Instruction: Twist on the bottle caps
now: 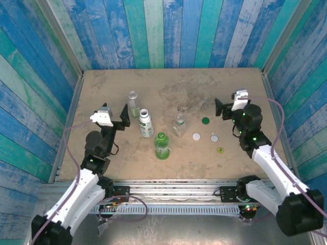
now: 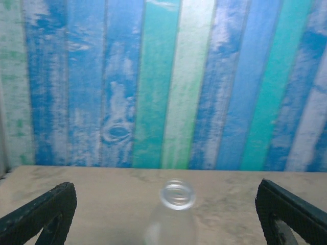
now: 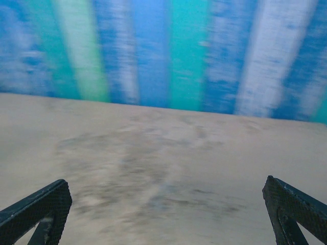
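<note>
Four uncapped bottles stand mid-table: a clear bottle (image 1: 133,102), a white-labelled bottle (image 1: 146,123), a green bottle (image 1: 162,146) and a second clear bottle (image 1: 179,125). To their right lie the caps: dark green (image 1: 205,121), two white (image 1: 196,136) (image 1: 214,138) and yellow-green (image 1: 219,150). My left gripper (image 1: 121,118) is open, just left of the bottles. In the left wrist view the clear bottle's open mouth (image 2: 177,195) sits ahead between the spread fingers (image 2: 43,212). My right gripper (image 1: 220,109) is open, hovering right of the dark green cap, with bare table between its fingers (image 3: 296,214).
The sandy tabletop (image 1: 168,81) is walled by blue and green striped boards (image 1: 163,30) on three sides. A metal rail (image 1: 173,184) runs along the near edge where the arm bases sit.
</note>
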